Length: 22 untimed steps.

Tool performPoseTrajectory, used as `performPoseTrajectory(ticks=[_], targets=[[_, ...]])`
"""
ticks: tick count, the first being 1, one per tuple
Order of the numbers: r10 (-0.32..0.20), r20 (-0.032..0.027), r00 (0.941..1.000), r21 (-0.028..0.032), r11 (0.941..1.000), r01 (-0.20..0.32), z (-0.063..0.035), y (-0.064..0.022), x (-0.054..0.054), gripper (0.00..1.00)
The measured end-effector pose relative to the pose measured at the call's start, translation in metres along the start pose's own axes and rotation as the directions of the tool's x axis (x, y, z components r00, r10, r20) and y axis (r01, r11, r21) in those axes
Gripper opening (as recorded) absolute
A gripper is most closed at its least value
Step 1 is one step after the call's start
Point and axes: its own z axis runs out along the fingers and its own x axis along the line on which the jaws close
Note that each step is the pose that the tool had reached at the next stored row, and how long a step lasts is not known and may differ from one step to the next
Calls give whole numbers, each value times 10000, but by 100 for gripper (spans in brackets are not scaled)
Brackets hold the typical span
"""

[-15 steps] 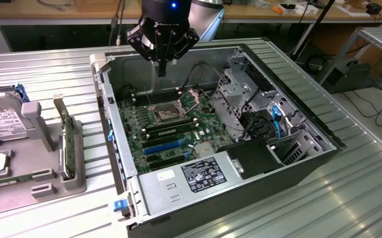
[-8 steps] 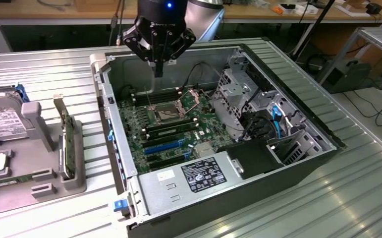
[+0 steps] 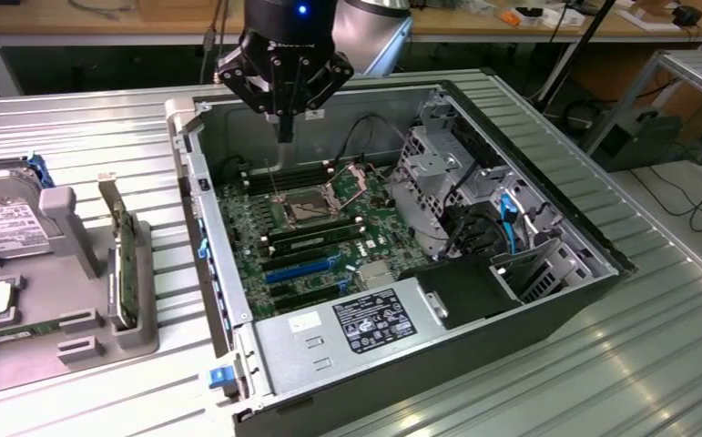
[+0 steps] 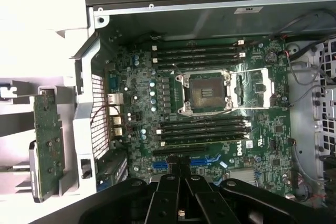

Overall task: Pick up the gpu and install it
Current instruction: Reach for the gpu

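Claw (image 3: 285, 129) first: my fingers look pressed together into one narrow tip and pinch nothing, though from the wrist I see them only as dark bars and would not swear there is no slight gap. I hang over the open computer case (image 3: 193, 182), near its far wall, above the motherboard (image 3: 248, 228) and the bare processor socket (image 3: 306, 208), touching neither. The gpu (image 3: 117, 264) is not in here. It stands on edge in the grey holder (image 3: 66, 228) outside the case, on the exterior view's left, well apart from me, with a hard drive (image 3: 5, 228) lying just beyond it. As I judge it, the step in hand is the pick-up, and it is not yet begun. To do it well I should spread before descending, straddle the card's upper edge squarely, and lift straight up so the board does not bind in its slot.
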Motion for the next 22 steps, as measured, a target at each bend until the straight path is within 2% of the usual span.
performPoseTrajectory(ticks=[11,22], targets=[[0,0,10000,0,10000,0,-5,-18,162,10],[-1,0,10000,0,10000,1,-8,-34,279,10]])
